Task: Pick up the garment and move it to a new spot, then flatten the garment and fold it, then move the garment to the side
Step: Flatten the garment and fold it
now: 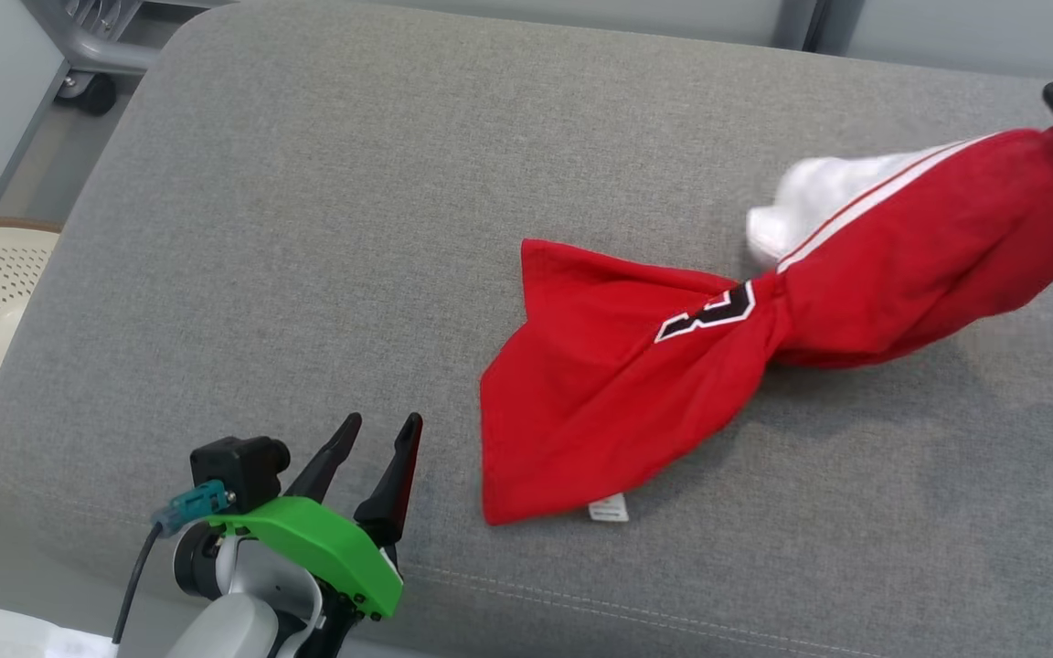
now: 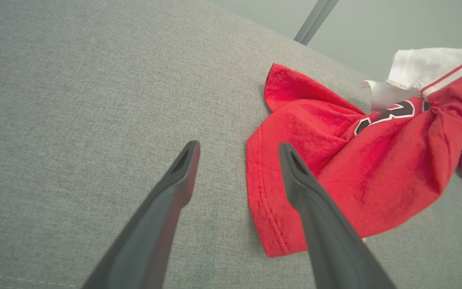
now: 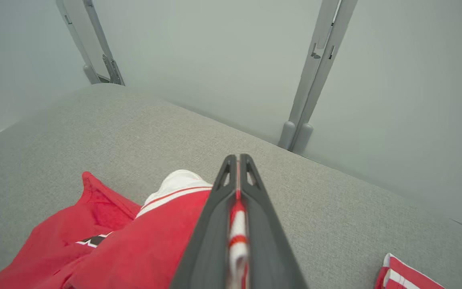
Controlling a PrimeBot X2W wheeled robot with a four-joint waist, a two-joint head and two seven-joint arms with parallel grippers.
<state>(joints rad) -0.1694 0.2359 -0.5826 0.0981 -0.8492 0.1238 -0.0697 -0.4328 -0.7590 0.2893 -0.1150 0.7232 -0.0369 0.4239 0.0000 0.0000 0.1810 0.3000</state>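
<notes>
Garment (image 1: 618, 402) clamped by right end effector (image 3: 238, 158); left end effector (image 1: 383, 422) spread beside hem (image 2: 256, 180).

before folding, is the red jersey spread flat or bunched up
Bunched: the red fabric jersey with white trim is twisted at its middle, one end on the grey cushion, the other pinched in the right end effector.
</notes>
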